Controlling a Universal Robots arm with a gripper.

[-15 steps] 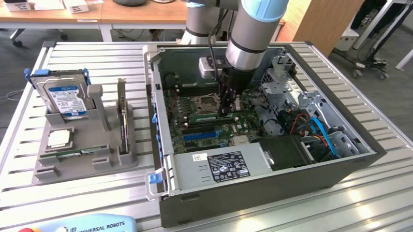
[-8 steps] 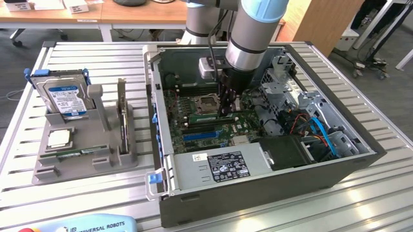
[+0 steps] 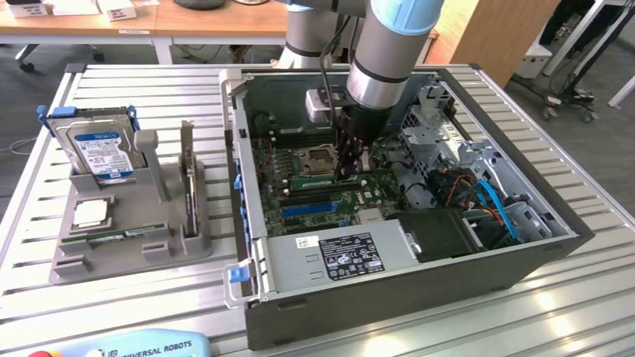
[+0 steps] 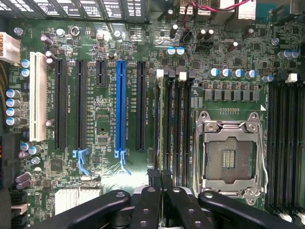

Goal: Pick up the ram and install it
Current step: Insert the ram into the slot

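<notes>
The ram (image 3: 315, 182) stands on edge at the memory slots beside the processor socket (image 4: 228, 157). Its top edge is pinched in the narrow tool (image 4: 159, 180), and the fingers (image 4: 148, 200) hide whether it is seated. The arm (image 3: 382, 67) covers part of the motherboard (image 4: 100, 57). A pendant (image 3: 139, 347) on the worktop (image 3: 555, 320) reads "UNIVERSAL ROBOTS".

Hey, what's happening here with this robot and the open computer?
The robot arm reaches into the open computer case, its gripper shut on the ram, a green stick. It holds the stick down at the memory slots beside the empty processor socket. Whether the stick is fully seated cannot be told.
</notes>
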